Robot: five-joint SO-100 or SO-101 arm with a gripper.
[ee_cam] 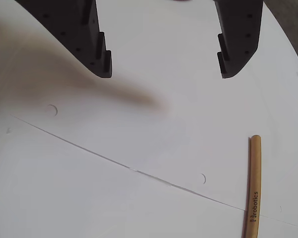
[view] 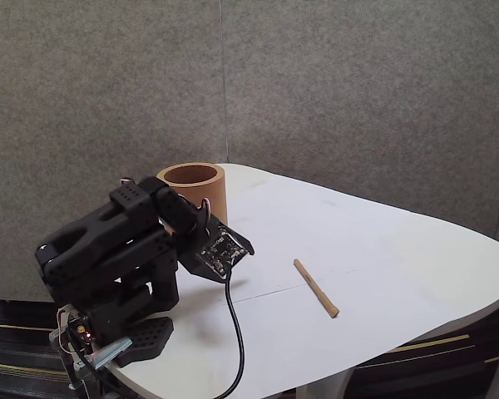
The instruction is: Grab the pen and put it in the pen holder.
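The pen (ee_cam: 254, 188) is a thin tan stick printed with small black lettering; in the wrist view it lies flat on the white table at the lower right. My gripper (ee_cam: 166, 74) hangs above the table with its two black fingers (ee_cam: 99, 54) wide apart and nothing between them, and the pen lies below and right of them. In the fixed view the pen (view: 316, 288) rests mid-table, to the right of my folded arm and its gripper (view: 231, 248). The pen holder (view: 191, 187), a brown cup, stands upright behind the arm.
The white table (view: 399, 249) has a rounded edge on the right and a thin seam line (ee_cam: 114, 162) across it. A black cable (view: 235, 332) runs from the wrist down to the front edge. A grey wall stands behind the table.
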